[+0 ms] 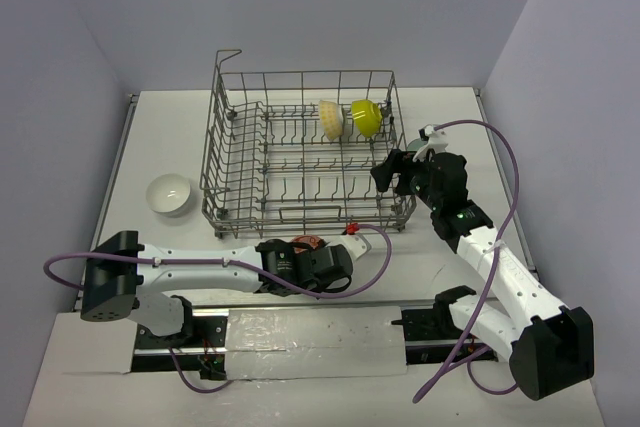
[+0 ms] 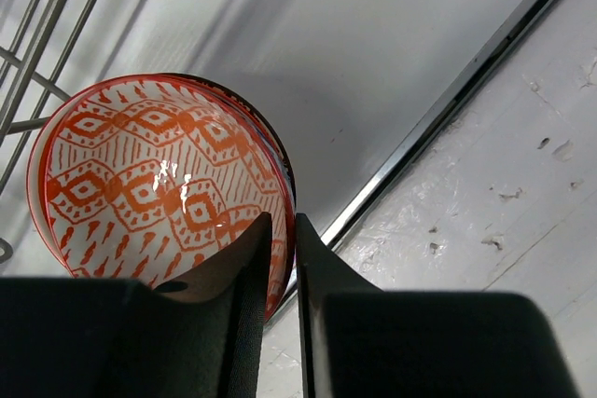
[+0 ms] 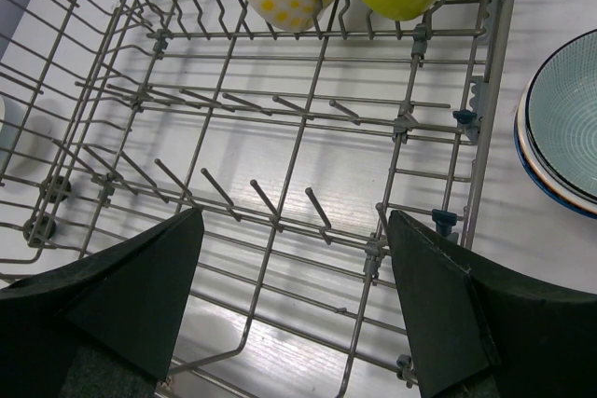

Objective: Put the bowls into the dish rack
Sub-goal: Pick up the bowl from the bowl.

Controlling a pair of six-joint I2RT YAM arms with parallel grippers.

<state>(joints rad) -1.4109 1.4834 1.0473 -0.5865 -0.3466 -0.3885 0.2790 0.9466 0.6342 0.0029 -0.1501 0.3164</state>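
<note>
**2 bowls racked, the rest outside**

The dish rack (image 1: 300, 74) held only 2 bowls, both tipped on edge among the tines at its far right: a pale yellow bowl (image 1: 331, 120) and a lime bowl (image 1: 366, 117) just beside it. Every other row of tines stood bare.

Outside the rack, a red-white bowl (image 2: 149, 174) sat on the table (image 1: 160, 127) close to the rack's near edge. A dark rim under it may have been a second, nested bowl, though the view was too tight to be sure. The left gripper (image 2: 282, 221) had 1 finger inside this bowl and 1 outside. Its jaws were drawn nearly together and pinched the rim, and the bowl was not yet lifted.

A white bowl (image 1: 170, 194) rested alone, well to the left of the rack. A blue-white stack (image 3: 560, 128) of at least 2 bowls lay just beyond the rack's right wall.

The right gripper (image 3: 294, 214) hung over the rack's right half, jaws spread wide and empty.

Judged from this, the loading was in its early part, with most bowls left to go in.
</note>
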